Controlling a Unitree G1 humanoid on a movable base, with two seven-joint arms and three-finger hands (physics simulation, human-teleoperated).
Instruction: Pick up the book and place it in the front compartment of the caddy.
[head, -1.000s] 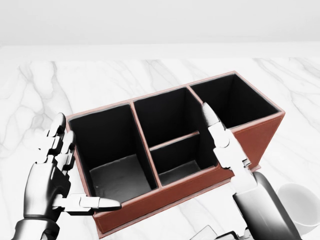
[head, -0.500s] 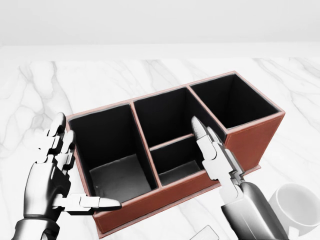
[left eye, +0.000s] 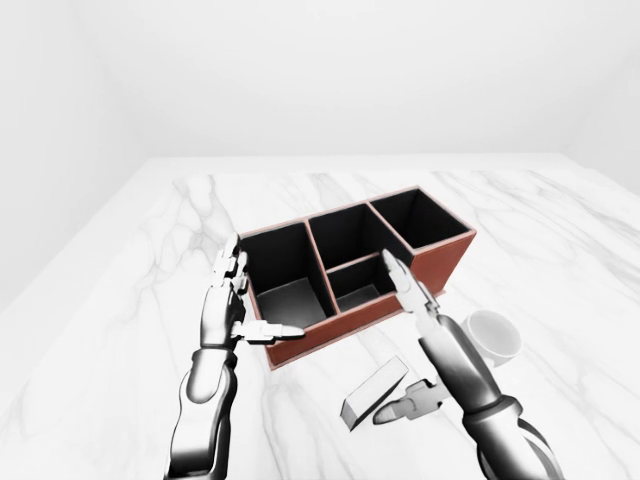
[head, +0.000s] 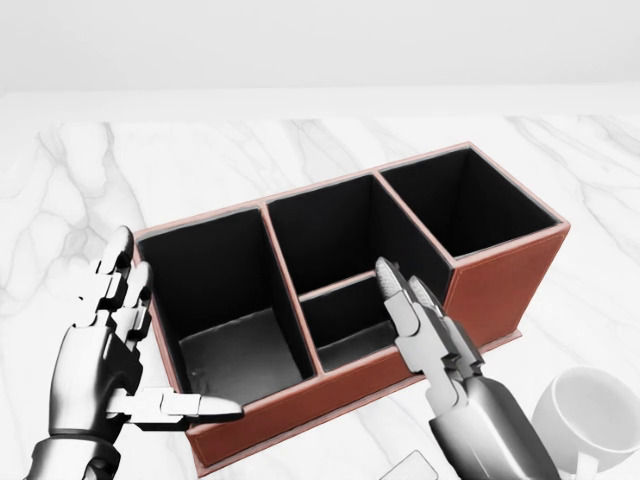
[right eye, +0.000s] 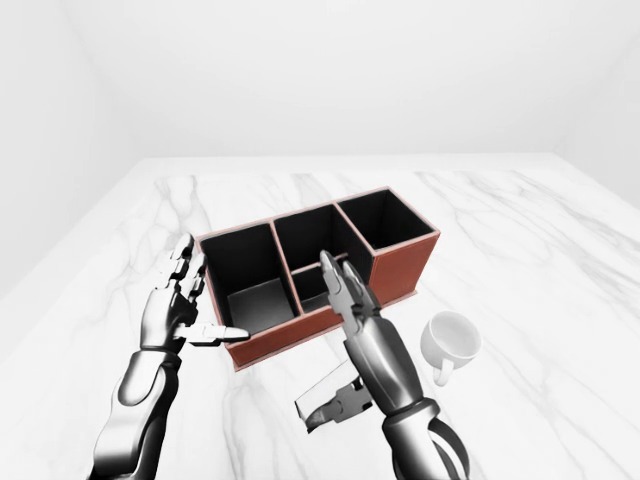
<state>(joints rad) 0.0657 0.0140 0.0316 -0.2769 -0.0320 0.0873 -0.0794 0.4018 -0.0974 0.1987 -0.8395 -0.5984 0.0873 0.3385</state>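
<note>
1. bench (left eye: 150, 260): white marble with grey veining, carrying every item seen.
2. caddy (head: 500, 280): red-brown outside, black inside, set at a slant across the head view. it has one large compartment at the view's left, a middle section split by a low divider into two smaller cells, and one compartment at the upper right. no contents are visible in any of them.
3. book (left eye: 373, 392): pale grey, lying flat on the bench below the caddy in the left-eye view, apart from the caddy's long lower wall.
4. left robot hand (head: 105, 340): fingers held together and pointing up beside the caddy's left end wall, thumb stretched along the lower left corner. it holds nothing; contact with the wall cannot be confirmed.
5. right robot hand (head: 425, 330): fingers straight and held together, extended over the caddy's lower wall near the smaller lower middle cell. its thumb (left eye: 410, 408) hangs low, just beside the book's right end. it grips nothing.
6. mug (right eye: 450, 340): white, standing upright on the bench to the right of the right arm, well apart from the book.
</note>
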